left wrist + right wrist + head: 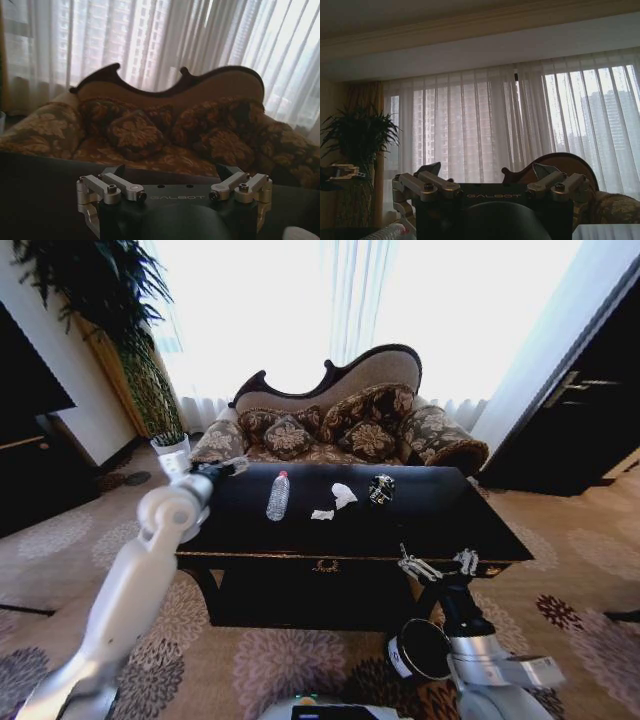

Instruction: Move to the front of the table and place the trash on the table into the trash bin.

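Nearest, the right gripper point(437, 564) hangs with fingers spread wide at the front edge of the table point(440, 525), just above the trash bin point(418, 650) on the carpet. Trash lies mid-table: a clear bottle point(278, 496), white paper scraps point(336, 501) and a dark wrapper point(381, 488). At the table's far left corner, the left gripper point(228, 468) is wide open too. A sofa point(340, 425) stands behind.

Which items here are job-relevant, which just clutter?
Job: table; trash on it: bottle, white paper scraps, dark wrapper; trash bin on the floor by the right gripper.
Lying about: sofa, plant pot, dark cabinet.
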